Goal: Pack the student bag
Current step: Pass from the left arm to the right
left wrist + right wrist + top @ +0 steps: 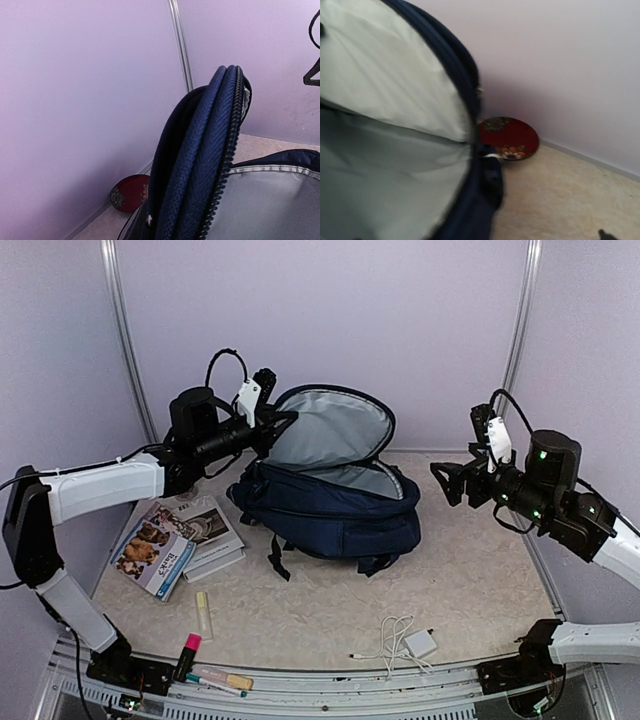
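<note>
The student bag (pixel 330 515), a big navy backpack, lies in the middle of the table with its lid raised and the grey lining (pixel 335 430) showing. My left gripper (pixel 283 422) is shut on the lid's left rim and holds it upright. In the left wrist view that zipped rim (pixel 200 165) stands in the middle of the frame and hides the fingers. My right gripper (pixel 447 483) hangs open to the right of the bag, a short gap away, with nothing between its fingers. The right wrist view looks into the grey lining (pixel 380 100).
Books (pixel 165 545) are stacked left of the bag. A yellow highlighter (pixel 203 615), a pink marker (pixel 188 655) and pens (pixel 225 680) lie near the front left edge. A white charger with cable (pixel 415 643) sits front right. A red floral disc (pixel 509 137) leans by the back wall behind the bag.
</note>
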`<state>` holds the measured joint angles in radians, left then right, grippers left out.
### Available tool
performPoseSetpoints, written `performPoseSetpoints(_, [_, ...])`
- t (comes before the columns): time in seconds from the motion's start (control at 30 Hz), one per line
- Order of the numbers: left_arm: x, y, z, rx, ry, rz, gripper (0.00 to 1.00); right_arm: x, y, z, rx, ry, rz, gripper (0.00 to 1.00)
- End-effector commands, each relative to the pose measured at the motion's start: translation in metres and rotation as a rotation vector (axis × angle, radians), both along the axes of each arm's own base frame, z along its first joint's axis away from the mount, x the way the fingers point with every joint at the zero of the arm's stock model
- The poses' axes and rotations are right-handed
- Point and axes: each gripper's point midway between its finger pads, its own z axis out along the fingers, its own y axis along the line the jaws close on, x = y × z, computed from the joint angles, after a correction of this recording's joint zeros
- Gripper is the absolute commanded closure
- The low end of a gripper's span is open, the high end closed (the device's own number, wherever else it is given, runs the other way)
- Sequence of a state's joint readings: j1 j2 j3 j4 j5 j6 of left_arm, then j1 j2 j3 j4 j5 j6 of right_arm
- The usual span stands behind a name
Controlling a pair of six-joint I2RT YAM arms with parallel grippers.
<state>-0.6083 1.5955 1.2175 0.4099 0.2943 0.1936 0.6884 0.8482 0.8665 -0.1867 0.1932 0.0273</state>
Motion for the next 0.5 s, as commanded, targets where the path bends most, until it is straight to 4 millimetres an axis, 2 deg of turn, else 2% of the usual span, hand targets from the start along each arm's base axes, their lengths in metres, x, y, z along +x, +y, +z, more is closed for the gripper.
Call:
performPoseSetpoints(0.0, [-0.028, -0.026, 0.059, -0.105, -0.188, -0.027, 1.00, -0.029, 0.033, 0.006, 0.043, 0.015, 0.266, 0.00])
performPoseSetpoints(0.1, [-0.034, -0.041, 0.025, -0.072, -0.142, -0.013, 1.00, -0.085, 0.074, 0.025, 0.105, -0.011, 0.677, 0.03])
performPoseSetpoints(0.13, [-0.037, -0.046, 0.017, -0.073, -0.131, -0.021, 1.00, -0.097, 0.080, 0.029, 0.130, -0.019, 0.758, 0.04])
performPoseSetpoints(0.17, [-0.042, -0.051, 0.009, -0.068, -0.121, -0.035, 1.00, -0.101, 0.082, 0.032, 0.150, -0.025, 0.786, 0.04])
performPoseSetpoints(0.23, [-0.050, -0.059, -0.004, -0.062, -0.118, -0.061, 1.00, -0.088, 0.079, 0.030, 0.144, -0.044, 0.710, 0.03])
performPoseSetpoints(0.33, [-0.058, -0.059, -0.012, -0.078, -0.102, -0.081, 1.00, -0.056, 0.064, 0.027, 0.028, -0.115, 0.522, 0.00])
performPoseSetpoints(0.47, [-0.063, -0.058, -0.019, -0.079, -0.075, -0.100, 1.00, -0.036, 0.069, 0.010, -0.135, -0.190, 0.525, 0.00])
